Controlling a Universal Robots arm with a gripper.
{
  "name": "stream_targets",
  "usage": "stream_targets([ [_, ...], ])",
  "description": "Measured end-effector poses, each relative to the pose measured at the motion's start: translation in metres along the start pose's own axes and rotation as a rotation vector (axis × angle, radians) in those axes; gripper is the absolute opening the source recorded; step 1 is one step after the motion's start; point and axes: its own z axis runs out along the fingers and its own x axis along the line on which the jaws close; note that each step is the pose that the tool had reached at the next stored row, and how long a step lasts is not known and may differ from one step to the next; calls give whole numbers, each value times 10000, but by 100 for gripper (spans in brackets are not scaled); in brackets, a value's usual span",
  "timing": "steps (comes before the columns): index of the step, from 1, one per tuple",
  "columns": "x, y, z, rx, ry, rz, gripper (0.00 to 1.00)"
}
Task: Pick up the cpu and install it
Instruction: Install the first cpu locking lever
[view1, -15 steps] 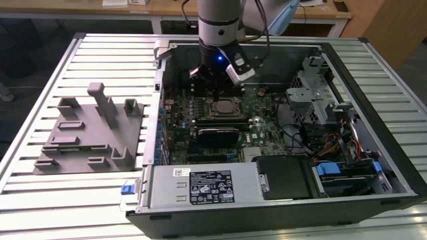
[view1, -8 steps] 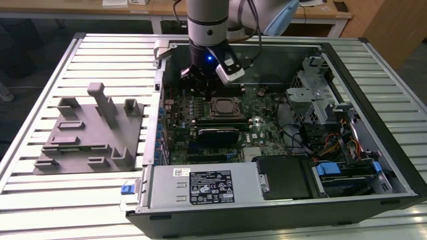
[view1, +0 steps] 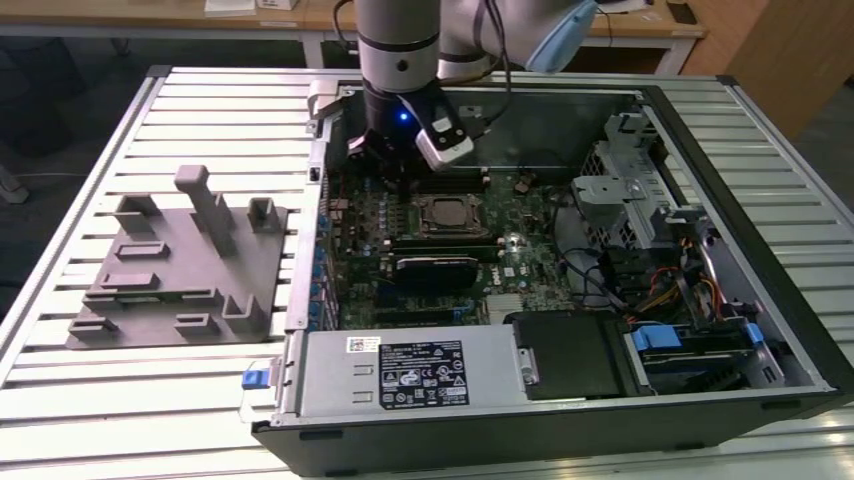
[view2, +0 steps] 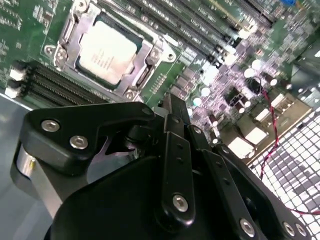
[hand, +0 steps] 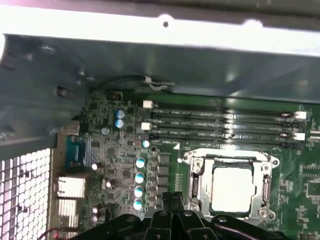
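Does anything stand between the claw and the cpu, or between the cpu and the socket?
Nothing visible does. In the first wrist view the cpu lies flat inside the metal-framed socket, its pale top uncovered. The claw is beside the socket, over the motherboard, with only board components between them.

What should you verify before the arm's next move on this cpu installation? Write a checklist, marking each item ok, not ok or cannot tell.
1. cpu inside the socket frame: ok, it lies within the frame in both wrist views.
2. cpu level: ok, it looks flat and square to the frame.
3. gripper free of the cpu: ok, it is shut on nothing and apart from the chip.
4. Socket lever latched: cannot tell.
5. gripper apart from the case wall: ok.
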Motion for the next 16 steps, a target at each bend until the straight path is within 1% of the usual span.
stream_targets([
  [1,3,-2,0,-153,-7,6,11],
  [2,4,-3,0,-285,-13,11,11],
  [3,5,-3,0,-360,-16,13,11],
  [6,5,-3,-6,-489,-23,19,11],
  [7,5,-3,-8,-508,-25,20,11],
  [11,3,-2,-40,-516,-25,19,11],
  [16,0,0,-124,-515,-38,18,11],
])
